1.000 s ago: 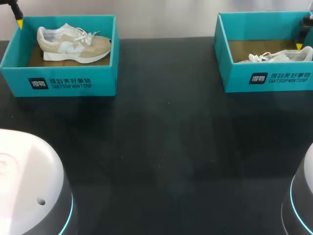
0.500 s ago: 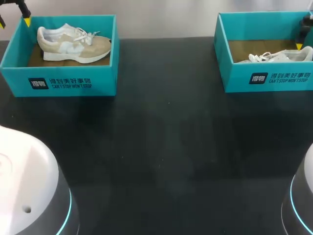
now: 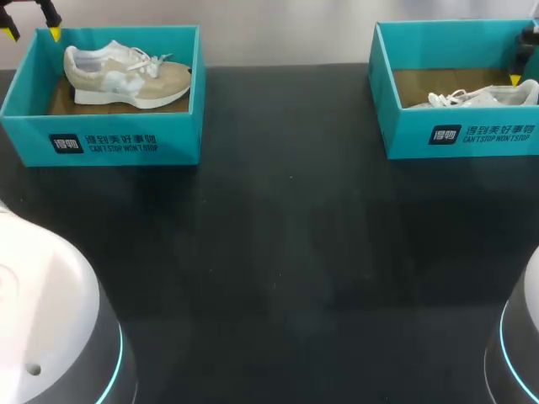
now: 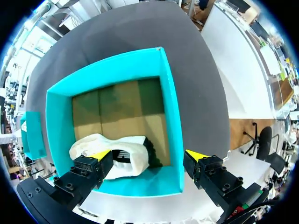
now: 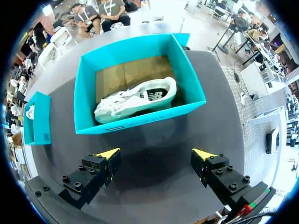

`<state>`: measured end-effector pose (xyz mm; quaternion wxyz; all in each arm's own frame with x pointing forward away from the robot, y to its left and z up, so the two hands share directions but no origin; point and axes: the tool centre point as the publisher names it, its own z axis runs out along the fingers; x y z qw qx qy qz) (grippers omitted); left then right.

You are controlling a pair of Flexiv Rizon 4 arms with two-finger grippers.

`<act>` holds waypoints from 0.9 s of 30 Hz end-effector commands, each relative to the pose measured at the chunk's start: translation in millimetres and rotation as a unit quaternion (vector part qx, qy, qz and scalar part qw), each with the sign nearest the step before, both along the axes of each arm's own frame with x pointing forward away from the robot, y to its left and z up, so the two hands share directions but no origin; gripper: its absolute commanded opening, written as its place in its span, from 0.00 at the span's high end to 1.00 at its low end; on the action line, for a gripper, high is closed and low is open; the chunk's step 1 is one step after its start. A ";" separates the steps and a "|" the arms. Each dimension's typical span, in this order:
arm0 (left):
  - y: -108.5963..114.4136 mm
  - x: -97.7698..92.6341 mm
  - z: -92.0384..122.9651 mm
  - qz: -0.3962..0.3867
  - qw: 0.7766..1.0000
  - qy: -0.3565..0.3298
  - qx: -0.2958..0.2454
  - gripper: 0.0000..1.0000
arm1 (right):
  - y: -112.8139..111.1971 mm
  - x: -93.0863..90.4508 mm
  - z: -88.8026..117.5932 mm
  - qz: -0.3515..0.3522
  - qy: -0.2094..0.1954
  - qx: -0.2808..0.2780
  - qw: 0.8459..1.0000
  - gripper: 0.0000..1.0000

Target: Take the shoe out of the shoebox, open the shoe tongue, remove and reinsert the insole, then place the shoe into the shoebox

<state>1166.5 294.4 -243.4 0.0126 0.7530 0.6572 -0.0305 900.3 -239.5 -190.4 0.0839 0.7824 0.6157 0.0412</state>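
Two shoes, both boxed, one per box. Left shoe [image 3: 126, 74]: beige and white, upright on its sole in the left box [image 3: 101, 139], heel left, toe right, laces loose on top. It sits toward the box's far wall on the brown cardboard floor. Right shoe [image 3: 472, 98]: white, upright on its sole in the right box [image 3: 459, 135], lace end toward the left. In the head view it is mostly hidden by the box's near wall. The right wrist view shows it whole [image 5: 135, 100], dark lining visible in the opening, close to the near wall.

Both boxes are teal, lids off, at the far edge of the black surface [image 3: 286, 252], one at the far left and one at the far right, well apart.

Left end effector [image 3: 32, 34]: open wide, gripping nothing, over the far-left corner of the left box. In its wrist view [image 4: 148, 154] one yellow tip is above the shoe's middle and the other is outside the box wall [image 4: 170, 116], so the fingers straddle that wall. No contact with shoe or box that I can see.

Right end effector [image 5: 155, 153]: open wide, empty. Its wrist view has it above bare surface on the near side of the right box [image 5: 140, 119], with shoe and box ahead of the fingers. In the head view only one yellow tip shows, at the right edge by the box.

White arm bases [image 3: 50, 328] are at the near left and near right corners.
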 end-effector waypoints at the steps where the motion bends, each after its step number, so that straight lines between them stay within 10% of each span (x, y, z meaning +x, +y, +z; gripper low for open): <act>1: -7.2 23.5 -19.7 -0.009 1.000 0.008 0.007 0.00 | 0.2 -0.6 -0.1 0.000 0.000 0.000 1.000 0.00; 19: -29.1 52.9 -66.3 0.013 0.999 0.014 0.038 0.00 | 0.2 -0.6 -0.1 0.000 0.000 0.000 1.000 0.00; 27: -29.8 58.0 -85.3 0.046 0.998 0.026 0.044 0.15 | 0.2 -0.6 -0.1 0.000 0.000 0.000 1.000 0.00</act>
